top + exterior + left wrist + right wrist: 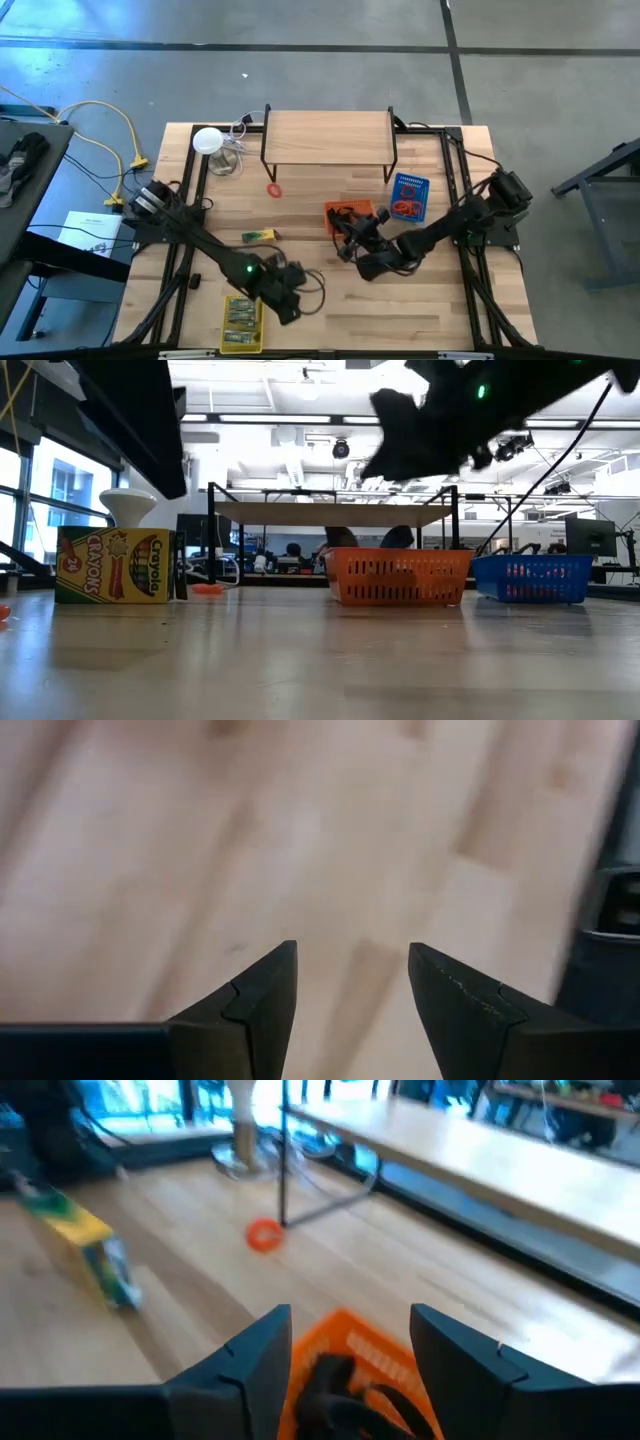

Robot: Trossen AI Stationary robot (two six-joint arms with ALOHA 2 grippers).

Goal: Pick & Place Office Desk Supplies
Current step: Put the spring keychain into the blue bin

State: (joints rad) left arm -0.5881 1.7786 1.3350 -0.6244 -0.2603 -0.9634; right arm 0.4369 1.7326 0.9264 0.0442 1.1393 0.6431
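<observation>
The right gripper (343, 240) hangs over the orange basket (349, 216), which stands near the middle of the table (420, 300), just in front of the raised wooden shelf (328, 136). In the right wrist view its fingers (255, 1355) stand spread with nothing between them; directly below the gap a black clip (330, 1390) lies inside the orange basket (345, 1330). Beside the orange basket, toward the right edge, the blue basket (409, 196) holds red ring-shaped bands (404, 208). One red band (274, 189) lies loose on the boards by the shelf's left leg, apart from both baskets. A yellow-green pack (259, 236) lies alone left of the orange basket, with bare wood all around it. The left gripper (290, 300) hovers above the table near the front edge, just beside the yellow basket (241, 322), which holds more yellow-green packs and sits at the front rim of the table. Its fingers (262, 1000) are spread over bare wood, holding nothing. The widest open area is the front-right part of the table, between the right arm and the front edge. A white round disc (207, 140) stands at the back-left corner beside the shelf.
</observation>
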